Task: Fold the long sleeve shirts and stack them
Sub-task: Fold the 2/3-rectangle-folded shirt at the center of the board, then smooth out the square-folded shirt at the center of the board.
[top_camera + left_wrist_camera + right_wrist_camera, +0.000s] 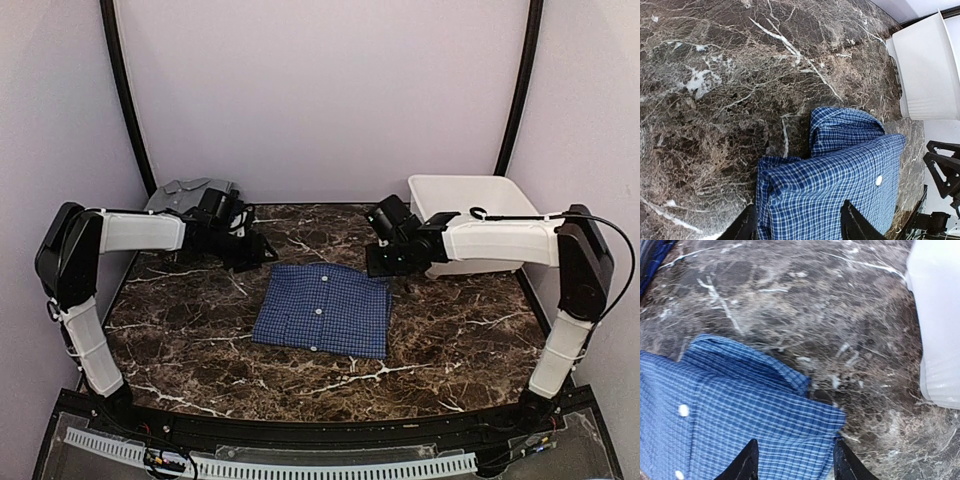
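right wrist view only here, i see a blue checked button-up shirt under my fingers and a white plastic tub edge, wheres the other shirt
Observer: A plain grey collared shirt lies folded at the far left corner of the dark marble table, partly behind the left arm.
Operator: is the blue one folded all the way
Observer: The blue checked button-up shirt is a neat rectangle mid-table, with its collar away from the bases and its buttons facing up.
Operator: where are the left fingers
Observer: The left arm's fingers stand open over that shirt's far left corner.
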Motion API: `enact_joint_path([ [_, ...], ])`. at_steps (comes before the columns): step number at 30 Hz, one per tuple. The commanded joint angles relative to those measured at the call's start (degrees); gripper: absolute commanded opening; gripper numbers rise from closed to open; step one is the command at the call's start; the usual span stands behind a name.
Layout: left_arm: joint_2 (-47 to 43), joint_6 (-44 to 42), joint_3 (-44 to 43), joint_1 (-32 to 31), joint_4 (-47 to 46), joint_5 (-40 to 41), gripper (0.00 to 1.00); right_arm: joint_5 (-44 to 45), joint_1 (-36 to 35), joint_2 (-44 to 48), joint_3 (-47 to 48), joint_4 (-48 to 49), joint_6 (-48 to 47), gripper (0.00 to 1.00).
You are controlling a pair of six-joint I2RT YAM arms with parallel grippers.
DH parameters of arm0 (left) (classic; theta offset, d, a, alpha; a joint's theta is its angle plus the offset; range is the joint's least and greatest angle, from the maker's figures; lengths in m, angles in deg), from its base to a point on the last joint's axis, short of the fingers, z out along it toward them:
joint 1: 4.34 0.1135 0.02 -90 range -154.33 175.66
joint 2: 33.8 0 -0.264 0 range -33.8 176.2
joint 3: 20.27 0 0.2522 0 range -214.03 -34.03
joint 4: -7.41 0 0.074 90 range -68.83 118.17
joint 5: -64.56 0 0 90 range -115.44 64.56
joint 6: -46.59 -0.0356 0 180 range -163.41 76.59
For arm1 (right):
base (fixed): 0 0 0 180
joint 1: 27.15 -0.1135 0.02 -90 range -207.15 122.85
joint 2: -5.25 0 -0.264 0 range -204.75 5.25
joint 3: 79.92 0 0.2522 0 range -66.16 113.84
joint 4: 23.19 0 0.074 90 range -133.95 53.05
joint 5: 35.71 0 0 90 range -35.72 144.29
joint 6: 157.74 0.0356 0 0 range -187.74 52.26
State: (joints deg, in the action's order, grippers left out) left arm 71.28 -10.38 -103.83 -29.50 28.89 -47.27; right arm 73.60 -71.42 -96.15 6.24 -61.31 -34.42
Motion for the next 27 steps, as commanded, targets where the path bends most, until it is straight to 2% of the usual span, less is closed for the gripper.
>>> enact_joint_path([
  [1,-6.15,-0.92,3.91,-0.13,2.76,-0.18,0.50,-1.40,-4.32,-3.59,7.23,0.86,-3.07,0.48],
  [4,-7.71,-0.21,7.31,-0.64,1.72,-1.12,0.42,-2.41,-6.83,-10.11,15.54,-1.10,-4.92,0.48],
  [11,-9.81,0.64,12.83,-2.30,1.40,-1.24,0.37,-5.02,-7.45,-21.65,25.42,-2.44,-6.97,0.47],
  [19,-10.22,2.59,17.93,-6.68,0.46,-1.57,0.32,-5.71,-5.18,-29.59,30.51,-3.92,-6.97,0.47],
  [27,-13.31,8.70,23.16,-11.77,0.54,0.56,0.24,-10.07,-5.82,-30.89,31.15,-2.63,-8.27,0.47],
])
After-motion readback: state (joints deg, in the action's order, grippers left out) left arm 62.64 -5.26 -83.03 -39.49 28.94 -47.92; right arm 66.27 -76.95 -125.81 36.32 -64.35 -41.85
